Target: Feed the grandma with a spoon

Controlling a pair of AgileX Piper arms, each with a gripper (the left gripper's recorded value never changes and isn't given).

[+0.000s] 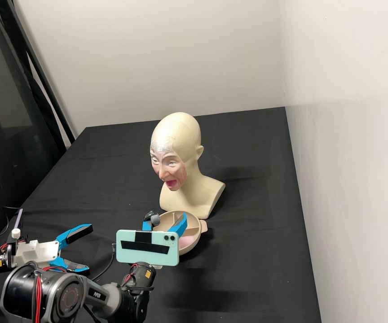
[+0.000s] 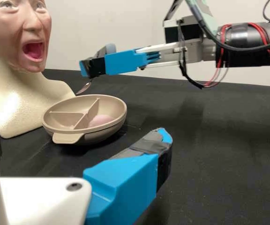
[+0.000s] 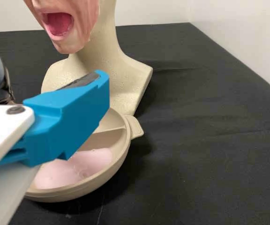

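Spoon (image 2: 84,87), clamped in right gripper (image 2: 89,68), is hovering over bowl (image 2: 103,133), below and short of grandma's mouth (image 2: 33,49); left gripper (image 1: 85,249) is idling open

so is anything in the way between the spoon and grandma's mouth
nothing visible: the spoon is held in the right gripper over the bowl, and only open air lies between it and the mannequin's open mouth
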